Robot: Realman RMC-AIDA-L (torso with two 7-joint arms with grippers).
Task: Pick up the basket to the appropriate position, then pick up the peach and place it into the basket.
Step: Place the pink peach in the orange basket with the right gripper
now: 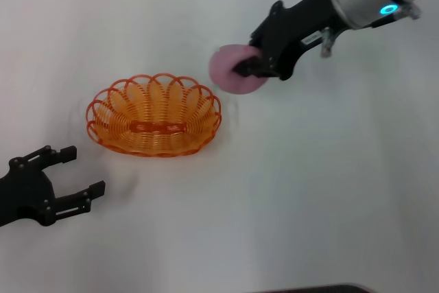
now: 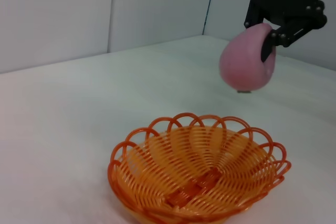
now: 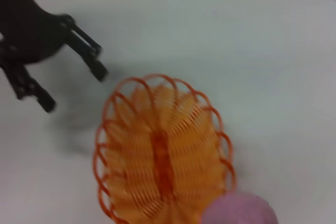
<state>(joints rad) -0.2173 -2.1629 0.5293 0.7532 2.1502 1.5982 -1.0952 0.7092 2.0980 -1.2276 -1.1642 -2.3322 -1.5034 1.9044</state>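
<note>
The orange wire basket (image 1: 154,115) sits empty on the white table, left of centre; it also shows in the left wrist view (image 2: 199,169) and the right wrist view (image 3: 163,150). My right gripper (image 1: 248,68) is shut on the pink peach (image 1: 233,70) and holds it in the air just right of and behind the basket's rim. The peach shows in the left wrist view (image 2: 247,64) above the table beyond the basket, and in the right wrist view (image 3: 239,209). My left gripper (image 1: 77,169) is open and empty, near the table's front left, apart from the basket.
The white table (image 1: 309,190) stretches bare to the right and front of the basket. A grey wall (image 2: 105,9) stands behind the table in the left wrist view.
</note>
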